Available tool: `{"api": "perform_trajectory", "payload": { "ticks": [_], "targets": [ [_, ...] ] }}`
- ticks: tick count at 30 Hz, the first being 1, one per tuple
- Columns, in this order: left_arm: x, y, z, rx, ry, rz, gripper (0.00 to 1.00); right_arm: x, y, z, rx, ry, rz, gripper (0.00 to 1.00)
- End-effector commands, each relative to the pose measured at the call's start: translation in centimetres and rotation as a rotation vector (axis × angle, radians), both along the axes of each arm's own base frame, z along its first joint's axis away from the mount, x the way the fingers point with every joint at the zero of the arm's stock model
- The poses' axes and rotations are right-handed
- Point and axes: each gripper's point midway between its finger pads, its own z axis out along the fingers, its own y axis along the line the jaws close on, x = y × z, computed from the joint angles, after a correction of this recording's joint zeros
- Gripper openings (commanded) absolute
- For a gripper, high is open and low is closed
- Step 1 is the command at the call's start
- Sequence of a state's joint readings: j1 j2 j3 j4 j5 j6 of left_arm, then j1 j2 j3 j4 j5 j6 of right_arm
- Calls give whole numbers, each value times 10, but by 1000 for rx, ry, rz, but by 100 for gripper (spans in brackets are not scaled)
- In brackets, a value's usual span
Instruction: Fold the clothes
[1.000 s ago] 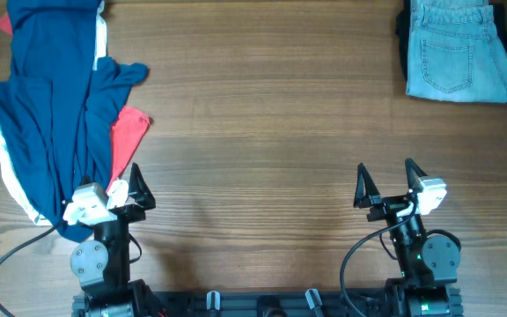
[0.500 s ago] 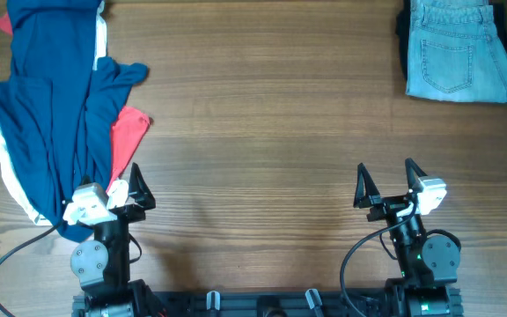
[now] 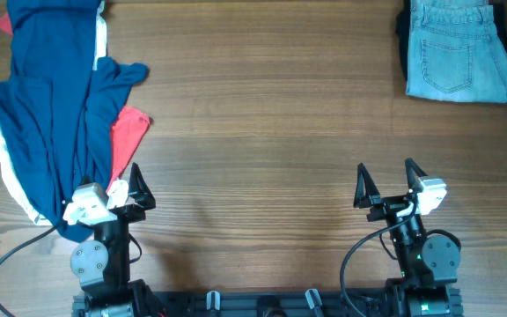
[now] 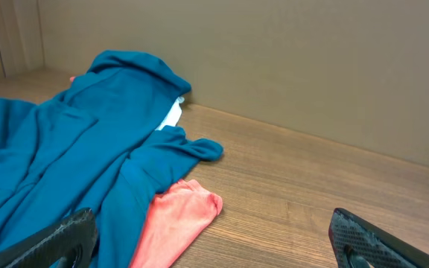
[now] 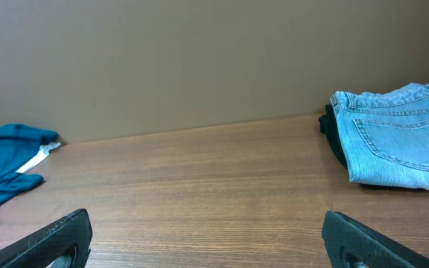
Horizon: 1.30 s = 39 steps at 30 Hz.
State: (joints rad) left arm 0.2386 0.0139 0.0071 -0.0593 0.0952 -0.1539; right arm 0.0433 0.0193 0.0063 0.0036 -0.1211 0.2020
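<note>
From above, the blue shirt (image 3: 51, 114) lies crumpled at the far left of the table (image 3: 253, 114), over a red shirt (image 3: 128, 128) (only its edges show). The left gripper (image 3: 111, 187) stands open at the blue shirt's near edge and holds nothing. The right gripper (image 3: 385, 172) is open too, well apart from it. Folded jeans (image 3: 460, 48) lie far right.

In the left wrist view, the blue shirt fills the left side, ahead of the wide fingers (image 4: 51, 240).

In the right wrist view, the jaws stand wide, with wood between them.
</note>
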Motion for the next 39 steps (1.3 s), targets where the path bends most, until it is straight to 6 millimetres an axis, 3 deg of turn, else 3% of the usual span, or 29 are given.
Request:
{"api": "perform_trajectory", "payload": {
  "ticks": [1,25,30,36,39],
  "targets": [
    [-1,1,-1,15,5,5,100,0,-3,2,10,-8,-17,100],
    [-1,4,-1,17,5,20,100,1,-14,5,-15,-23,-85,100],
    [-1,1,0,5,0,4,100,1,-14,20,47,-76,-83,100],
    [2,-19,8,-16,-35,-109,100,-9,-17,73,200,-282,-71,100],
    [2,-25,10,-16,-42,-149,100,-13,-17,85,204,-332,-66,100]
  ]
}}
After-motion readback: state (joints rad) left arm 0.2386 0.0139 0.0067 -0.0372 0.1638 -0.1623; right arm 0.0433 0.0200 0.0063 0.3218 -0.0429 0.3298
